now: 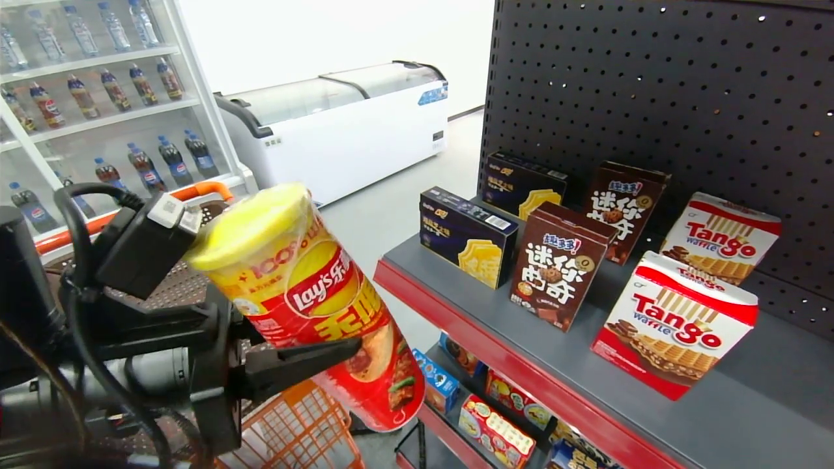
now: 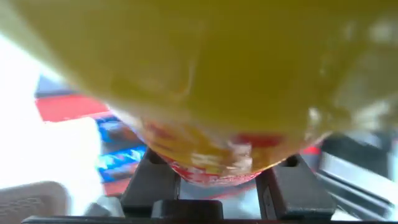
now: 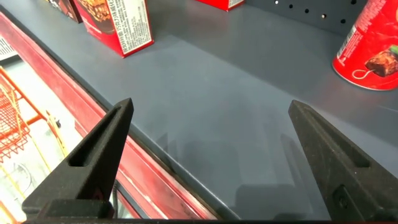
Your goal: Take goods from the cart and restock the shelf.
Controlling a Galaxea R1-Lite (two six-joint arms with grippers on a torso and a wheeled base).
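**Left gripper (image 1: pixel 306 345) holds the chip canister (image 1: pixel 313 293) in the aisle, short of the shelf (image 1: pixel 749 404).**

Its jaws pinch the red-and-yellow canister around its lower half. The tube is tilted with its yellow lid up, above the orange cart (image 1: pixel 300 423) and left of the shelf's red front edge, apart from it. In the left wrist view the canister sits close against the dark fingers (image 2: pixel 149 183). The right gripper (image 3: pixel 211 106) hovers over a bare stretch of the grey shelf, jaws spread wide with nothing between them, and a red can (image 3: pixel 370 43) stands farther off. Dark blue boxes (image 1: pixel 468 236), brown boxes (image 1: pixel 561 264) and red-and-white wafer boxes (image 1: pixel 677 322) stand on the shelf.
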